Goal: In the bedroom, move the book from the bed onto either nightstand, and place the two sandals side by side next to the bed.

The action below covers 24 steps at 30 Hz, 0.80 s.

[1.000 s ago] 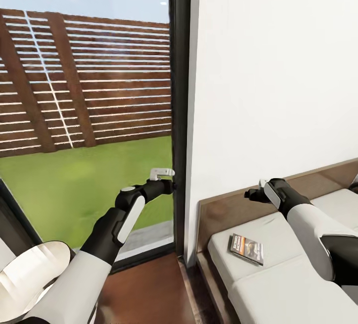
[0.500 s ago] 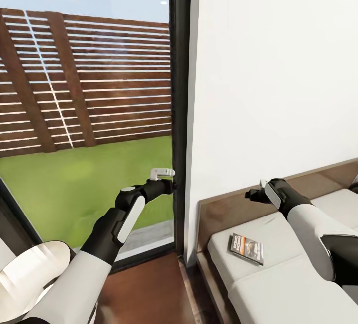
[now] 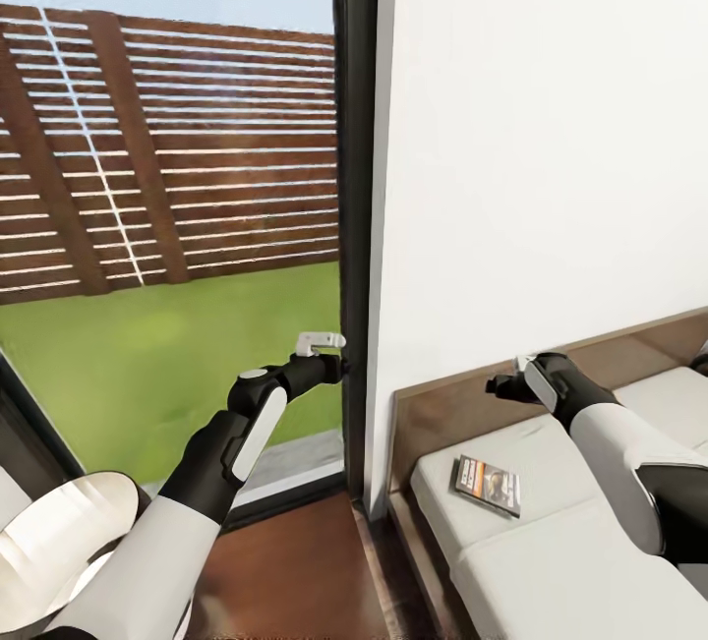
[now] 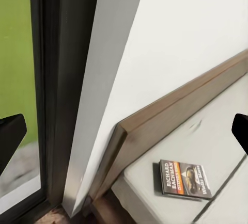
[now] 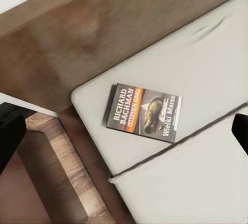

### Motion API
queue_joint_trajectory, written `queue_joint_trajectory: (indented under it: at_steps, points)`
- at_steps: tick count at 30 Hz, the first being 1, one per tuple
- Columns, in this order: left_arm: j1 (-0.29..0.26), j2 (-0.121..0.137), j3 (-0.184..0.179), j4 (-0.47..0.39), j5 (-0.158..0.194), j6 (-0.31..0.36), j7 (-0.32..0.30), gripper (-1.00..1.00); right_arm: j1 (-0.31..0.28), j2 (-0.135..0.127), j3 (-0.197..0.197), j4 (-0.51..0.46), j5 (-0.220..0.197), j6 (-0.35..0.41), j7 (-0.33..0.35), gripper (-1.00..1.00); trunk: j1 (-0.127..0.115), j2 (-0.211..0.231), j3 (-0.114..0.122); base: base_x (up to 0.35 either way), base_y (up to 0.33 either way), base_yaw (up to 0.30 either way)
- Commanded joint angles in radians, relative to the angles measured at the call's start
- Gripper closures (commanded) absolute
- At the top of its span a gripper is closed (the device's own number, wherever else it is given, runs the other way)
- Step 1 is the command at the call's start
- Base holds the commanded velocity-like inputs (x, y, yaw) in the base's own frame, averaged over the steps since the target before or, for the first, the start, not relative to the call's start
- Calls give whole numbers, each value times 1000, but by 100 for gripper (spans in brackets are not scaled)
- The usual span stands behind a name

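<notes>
The book (image 3: 487,486) lies flat on the off-white mattress of the bed (image 3: 600,532), near the corner by the dark wooden headboard (image 3: 447,416). Its dark cover with an orange band and white lettering faces up (image 5: 144,112) and also shows in the left wrist view (image 4: 184,178). My right gripper (image 3: 500,384) hovers open above the headboard end of the bed, over and behind the book, its dark fingertips (image 5: 9,131) spread wide. My left gripper (image 3: 324,342) hangs open in front of the window frame, left of the bed, fingertips (image 4: 10,136) far apart.
A tall dark-framed window (image 3: 356,207) fills the left side, with grass (image 3: 167,365) and a slatted fence (image 3: 197,148) outside. A white wall (image 3: 551,148) rises behind the bed. Brown plank floor (image 3: 295,571) runs between the window and the bed's frame (image 5: 67,167).
The room has shifted up a little in the head picture, so my body has moved slightly, carrying camera and arms together. Both arms keep their places in the picture, and the book its place on the bed.
</notes>
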Motion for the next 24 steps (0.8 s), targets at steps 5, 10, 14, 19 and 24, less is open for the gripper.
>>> queue_joint_trajectory:
  at_steps: [5,10,14,19,24]
  points:
    - [0,0,1,-1,0,4,-2,-100,-1,-6,4,0,-9,4,-4,-100,1,-2,-10,0,0,0]
    - [0,1,1,-2,-1,3,-1,-100,-1,-16,3,1,-10,3,-4,-100,1,-2,-18,0,0,0]
    - [1,0,1,-2,-1,2,-1,-100,-1,-19,3,2,-10,-2,-3,-100,1,-2,-25,0,0,0]
    - [1,0,1,-2,-1,2,-1,-100,-1,-19,2,2,-11,-7,-2,-100,1,-2,-33,0,0,0]
    - [1,-1,1,-2,-1,2,-1,-100,-1,-19,-1,2,-12,-30,-2,-100,1,-2,-41,0,0,0]
